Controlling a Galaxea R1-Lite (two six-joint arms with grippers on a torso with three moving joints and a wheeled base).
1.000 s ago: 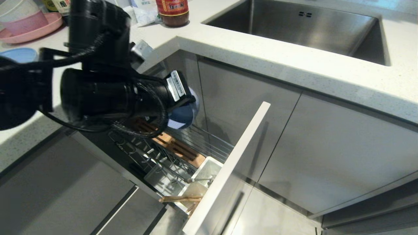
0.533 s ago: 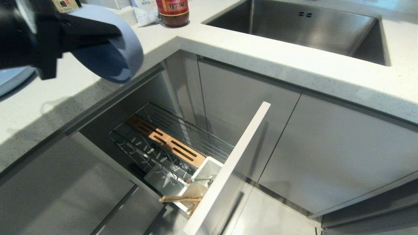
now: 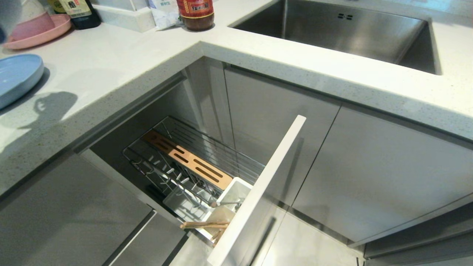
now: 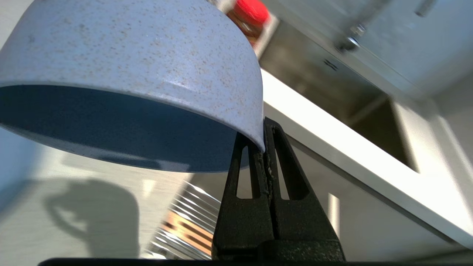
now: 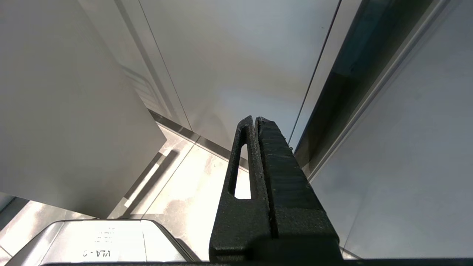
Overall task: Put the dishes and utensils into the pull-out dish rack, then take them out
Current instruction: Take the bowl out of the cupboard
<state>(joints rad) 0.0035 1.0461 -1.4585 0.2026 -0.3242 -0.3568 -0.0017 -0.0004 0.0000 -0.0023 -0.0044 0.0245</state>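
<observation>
Left pincer pinches the blue-grey bowl by its rim, mouth tilted downward over the table; chopsticks lie across the cutlery cup.

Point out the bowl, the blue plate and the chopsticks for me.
bowl (image 4: 129,51): left wrist view, on its speckled outer wall.
blue plate (image 3: 16,75): head view, on its flat inside.
chopsticks (image 3: 203,224): head view, mid-shaft at the cutlery cup.
</observation>
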